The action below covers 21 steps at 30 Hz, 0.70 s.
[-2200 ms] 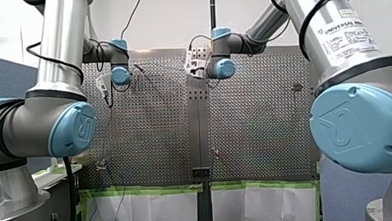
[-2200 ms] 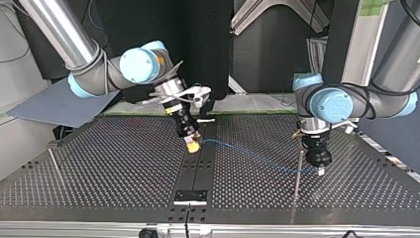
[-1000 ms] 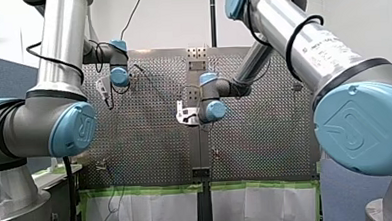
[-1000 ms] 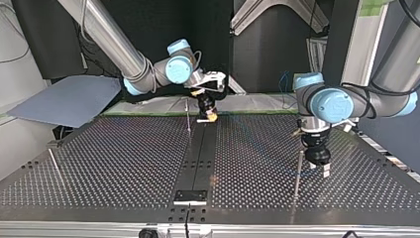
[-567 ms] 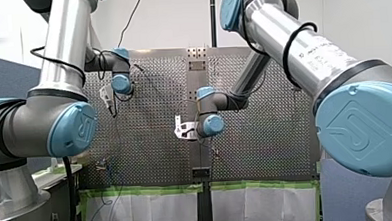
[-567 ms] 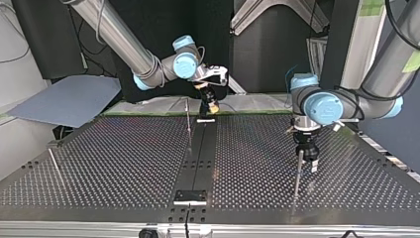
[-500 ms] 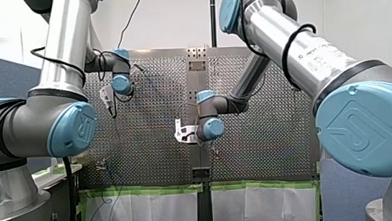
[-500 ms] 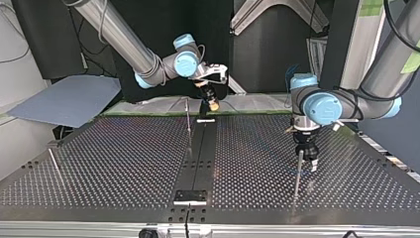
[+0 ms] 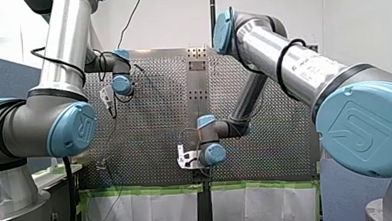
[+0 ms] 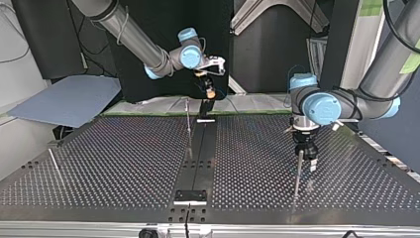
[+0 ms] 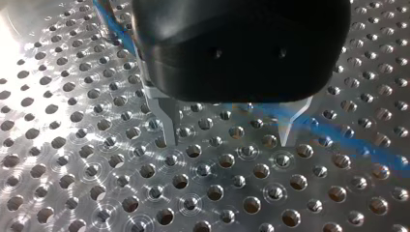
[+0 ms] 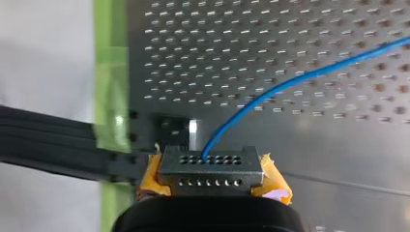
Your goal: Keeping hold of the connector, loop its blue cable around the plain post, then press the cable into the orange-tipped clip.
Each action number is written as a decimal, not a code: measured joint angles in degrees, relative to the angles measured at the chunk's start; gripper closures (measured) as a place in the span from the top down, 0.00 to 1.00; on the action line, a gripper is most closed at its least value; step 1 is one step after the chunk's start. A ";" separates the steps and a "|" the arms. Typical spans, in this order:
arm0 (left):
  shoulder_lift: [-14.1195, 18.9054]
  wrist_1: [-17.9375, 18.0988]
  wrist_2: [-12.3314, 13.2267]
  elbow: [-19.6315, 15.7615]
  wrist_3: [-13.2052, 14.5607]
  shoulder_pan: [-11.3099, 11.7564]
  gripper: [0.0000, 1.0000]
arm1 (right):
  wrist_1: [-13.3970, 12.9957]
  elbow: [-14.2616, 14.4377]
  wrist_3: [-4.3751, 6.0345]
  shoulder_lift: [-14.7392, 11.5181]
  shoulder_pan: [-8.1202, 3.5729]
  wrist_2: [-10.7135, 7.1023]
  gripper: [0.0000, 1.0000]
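The right gripper [image 10: 210, 92] is gripping the connector [image 12: 210, 164]: in the right wrist view its yellow pads [image 12: 151, 178] are pressing on both sides of the grey, many-holed block. The blue cable [image 12: 270, 91] is rising out of the connector's face and curving away over the perforated table [image 10: 124, 163]. In the top view this gripper is hanging in the air above the table's far edge, near the middle, and the right wrist view is showing a strip of green tape [image 12: 110, 72] along that edge. The left gripper [image 11: 227, 133] is standing open, its two metal fingers [image 11: 167, 121] spread apart just above the table with nothing between them, while the blue cable is running through the air above the plate, past them. In the top view the left gripper is hovering low at the view's right, just beside a thin upright post [image 10: 297, 171]; whether the two are touching cannot be told.
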 joint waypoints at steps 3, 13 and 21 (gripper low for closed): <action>0.00 0.02 0.04 0.00 -0.02 -0.02 1.00 | -1.04 0.01 0.14 1.84 -0.12 0.16 0.00; -0.03 0.03 -0.11 0.00 0.00 0.01 1.00 | -4.63 0.01 0.31 6.95 -0.99 2.44 0.00; -0.02 0.04 -0.21 0.00 0.07 0.03 1.00 | -8.10 -0.01 0.47 11.70 -1.95 4.28 0.00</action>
